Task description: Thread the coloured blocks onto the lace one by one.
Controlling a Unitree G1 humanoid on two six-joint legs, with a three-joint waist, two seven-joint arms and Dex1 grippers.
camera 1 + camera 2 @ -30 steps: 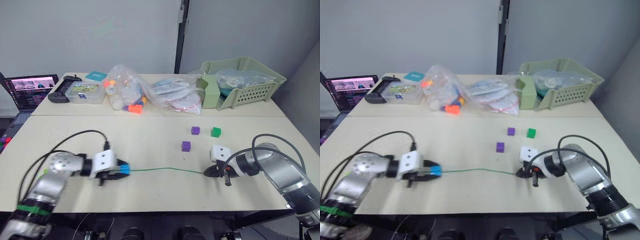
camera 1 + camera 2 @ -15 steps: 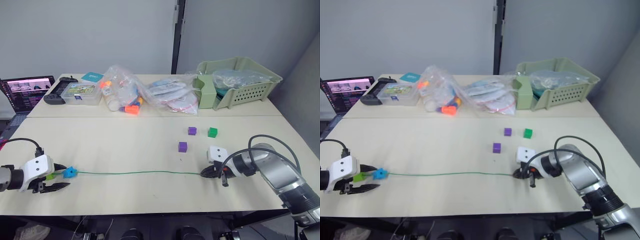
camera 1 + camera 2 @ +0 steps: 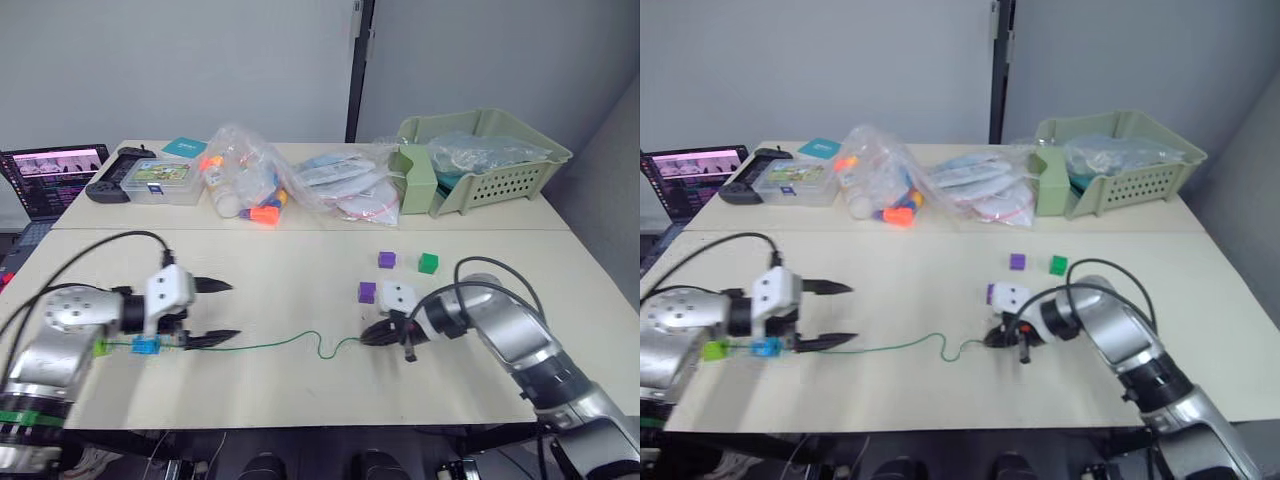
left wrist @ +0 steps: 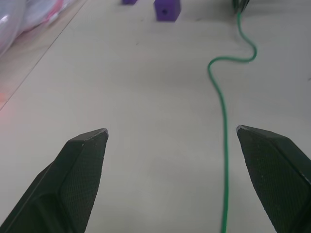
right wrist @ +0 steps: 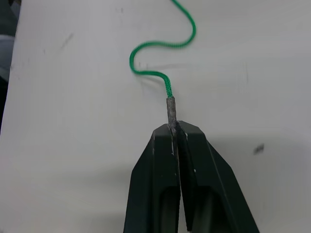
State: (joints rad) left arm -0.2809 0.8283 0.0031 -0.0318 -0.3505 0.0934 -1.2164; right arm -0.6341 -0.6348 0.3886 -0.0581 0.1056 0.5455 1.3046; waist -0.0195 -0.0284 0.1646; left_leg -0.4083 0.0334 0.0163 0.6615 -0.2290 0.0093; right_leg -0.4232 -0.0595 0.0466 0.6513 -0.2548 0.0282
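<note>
Right wrist view shows me the right gripper (image 5: 174,130) with its two fingers pressed together on the grey tip of the lace (image 5: 160,46). Only a short part of the tip comes out beyond them, and after it the green string makes two soft curves on the table (image 3: 300,400).

In the left eye view the lace (image 3: 290,342) runs across the table from the right gripper (image 3: 378,333) to the left gripper (image 3: 222,311), whose fingers are spread wide, one on each side of the string and not touching it. Just behind that gripper the blue block (image 3: 146,346) and the lime green block (image 3: 101,348) sit in line with the string; I judge they are already threaded. Two purple blocks (image 3: 367,292) and the dark green block (image 3: 429,263) lie loose on the table, near the right gripper.

I think the string is very light and limp, so it cannot be pushed. Only the grey tip is stiff enough to go through a hole, and it must be held a little behind its end, so that enough of it stays free. The blocks look light, hard and smooth. I would take one by two flat sides and leave the hole free; with a weak pinch it can slide or turn.
</note>
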